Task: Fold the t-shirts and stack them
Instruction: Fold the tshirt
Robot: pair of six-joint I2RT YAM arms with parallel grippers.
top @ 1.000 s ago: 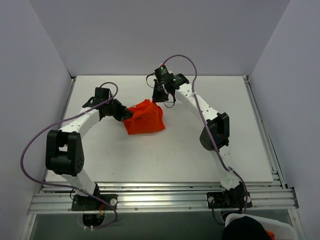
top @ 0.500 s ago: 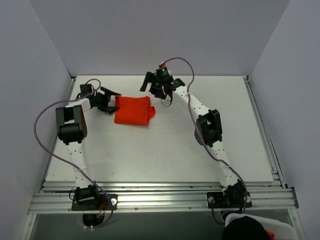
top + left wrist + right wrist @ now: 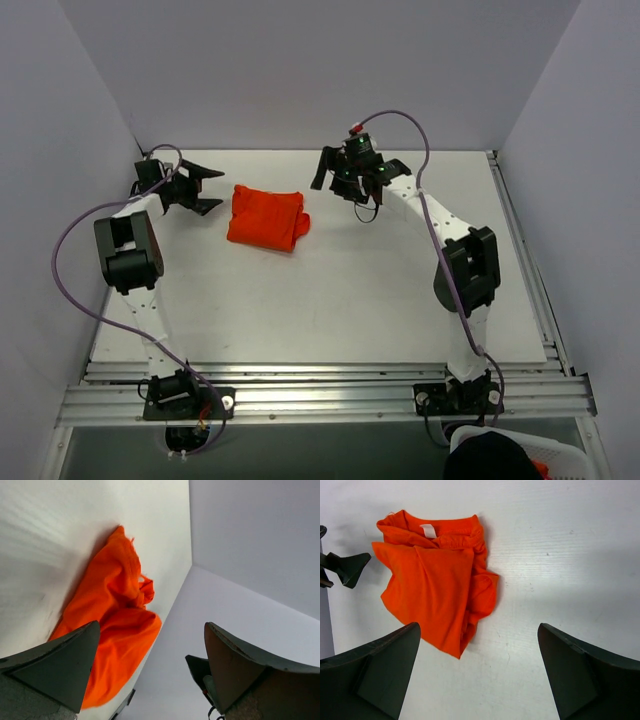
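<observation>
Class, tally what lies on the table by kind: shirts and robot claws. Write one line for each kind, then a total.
orange t-shirt: 1
claws: 2, the left claw and the right claw, both open
Total: 3

No writing is legible, even on the t-shirt (image 3: pixel 435 585) tag (image 3: pixel 427 530).

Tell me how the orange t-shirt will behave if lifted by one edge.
The t-shirt would probably sag and unfold: its loose, wrinkled layers look soft. Pushed, it would likely bunch rather than slide whole, since its folds lie unevenly.
</observation>
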